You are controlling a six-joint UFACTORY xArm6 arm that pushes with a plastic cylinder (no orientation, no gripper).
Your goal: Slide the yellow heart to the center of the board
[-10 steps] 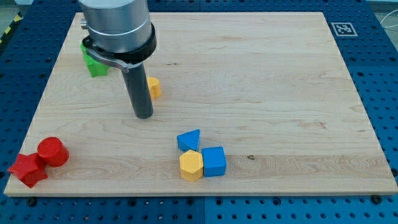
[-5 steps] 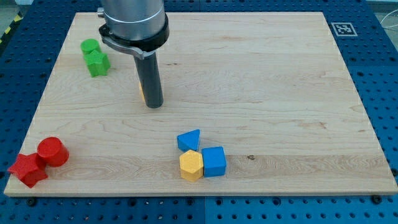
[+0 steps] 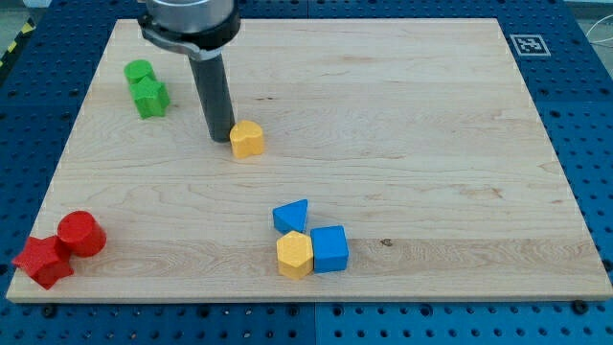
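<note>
The yellow heart (image 3: 247,140) lies on the wooden board (image 3: 402,134), left of the board's middle and in its upper half. My tip (image 3: 221,138) stands just to the view's left of the heart, close to or touching its left side. The dark rod rises from there to the arm's grey body at the view's top.
Two green blocks (image 3: 146,88) sit at the upper left. A red cylinder (image 3: 80,234) and a red star-like block (image 3: 42,261) sit at the lower left corner. A blue triangle (image 3: 291,216), a yellow hexagon (image 3: 295,255) and a blue cube (image 3: 329,248) cluster near the bottom middle.
My rod moved level, farther from the camera, and, in the last half second, to the left, so it now stands on the heart's left. The heart, partly hidden before, now shows fully and has shifted slightly right.
</note>
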